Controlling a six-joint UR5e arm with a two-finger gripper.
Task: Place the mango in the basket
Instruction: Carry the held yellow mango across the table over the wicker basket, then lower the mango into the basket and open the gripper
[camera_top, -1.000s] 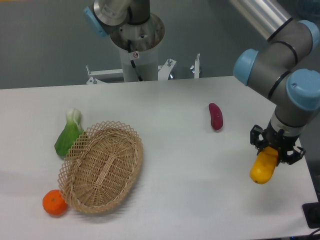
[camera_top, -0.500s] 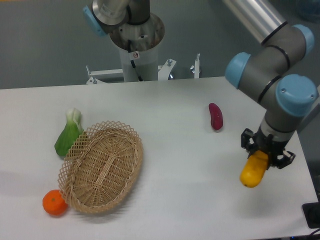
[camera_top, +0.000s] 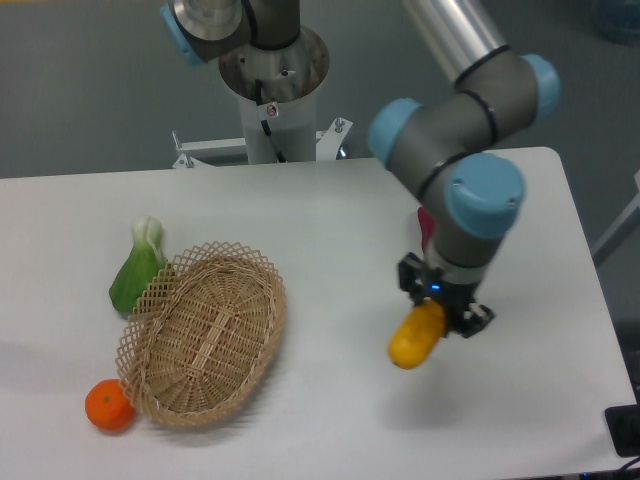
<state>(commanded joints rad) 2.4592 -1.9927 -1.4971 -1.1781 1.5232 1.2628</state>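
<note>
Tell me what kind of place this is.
Likely a robotics lab test bench: a bare white table, an industrial arm whose claw is carrying a mango, and scattered produce props beside a wicker basket before a plain grey backdrop.

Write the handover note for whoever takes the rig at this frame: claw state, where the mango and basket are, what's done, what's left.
Claw: shut on the mango, held above the table right of centre, fruit hanging tilted below the fingers.
Basket: on the table's left side, nothing in it.
Nearby: green leafy vegetable against the basket's upper-left rim, orange at its lower-left edge, purple vegetable mostly hidden behind the arm.
Done: mango grasped and lifted.
Left: carry it left over the basket, lower, release.
</note>
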